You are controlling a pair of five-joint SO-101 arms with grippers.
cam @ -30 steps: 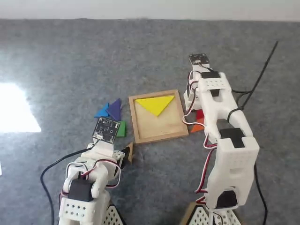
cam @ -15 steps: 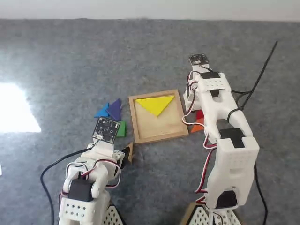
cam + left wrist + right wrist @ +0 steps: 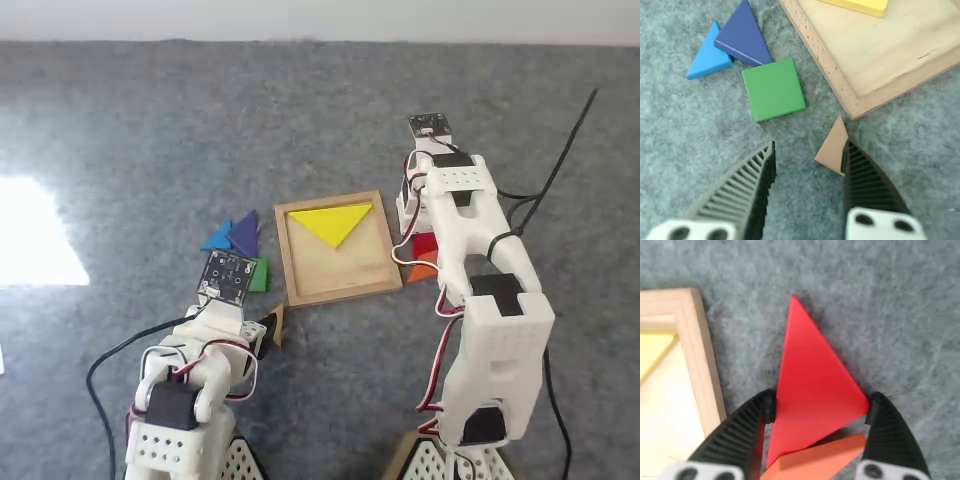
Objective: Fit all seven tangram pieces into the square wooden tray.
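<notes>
Left gripper (image 3: 809, 145), seen from its own wrist camera: we are finding the two ribbed fingers standing wide apart, holding nothing, low over the grey table (image 3: 675, 130). A tan triangle (image 3: 834, 147) is lying flat between them, touching the inner edge of one finger and sitting just off a corner of the wooden tray (image 3: 826, 67). A green square (image 3: 773, 89) is lying beyond the fingertips, near the tray's rim but apart from it. A dark blue triangle (image 3: 743, 37) is meeting the square's far edge, and a light blue triangle (image 3: 709, 55) is resting against the dark blue one. A yellow triangle (image 3: 865, 5) is sitting inside the tray. Right wrist camera: the right gripper (image 3: 822, 399) is straddling a red triangle (image 3: 810, 355), one finger on each side, the piece's sharp point reaching out past the fingertips. An orange piece (image 3: 815, 460) is lying against the red one's wide end, between the fingers. The tray's rim is running alongside, near the red triangle but apart from it. High camera: we are looking down on the left arm (image 3: 190, 390) hanging by the tray's near left corner, and the right arm (image 3: 470, 230) stretching along the tray's right side above the red and orange pieces. The yellow triangle is occupying the tray's far half, and the green and blue pieces are clustering left of the tray.
</notes>
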